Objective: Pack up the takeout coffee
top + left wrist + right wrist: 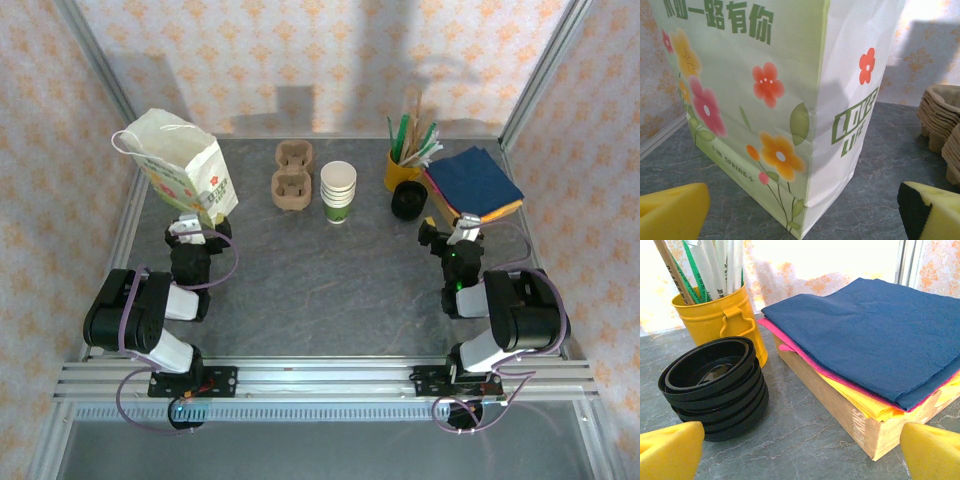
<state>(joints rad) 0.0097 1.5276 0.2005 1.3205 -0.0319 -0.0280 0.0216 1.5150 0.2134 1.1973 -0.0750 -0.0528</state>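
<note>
At the upper left of the top view, a flowered paper bag (180, 165), upright on the grey table (330, 285), mouth open, leaning a little. Just below it, the left gripper (190, 228): yellow pads (670, 212) spread out to the lower corners of the wrist view, nothing between them, facing the bag's corner fold from close by.

At the right of the top view, the right gripper (462, 232), likewise wide apart and empty-handed, aimed just right of the squat stack of black lids (715, 385). Just behind the lids, a yellow pot of stirrers (722, 315). Beside them, a cardboard box (840, 410) topped with blue, pink and yellow napkins (865, 340).

As for the takeout coffee: by the look of things not yet put together. Cups in a white-and-green stack (338, 192) at upper centre, just right of the pulp cup carriers (293, 177), with the lids apart from them further right. Inside of the bag hidden, so contents impossible to tell.

Seemingly the very opening of the job: nothing gripped, both arms drawn back near their bases. Next, most likely, a reach by the right claw to free one cup or one lid. Calls for a careful pinch on a thin rim, lifting a single piece without dragging its stack along. Left claw well placed to steady the bag later.
</note>
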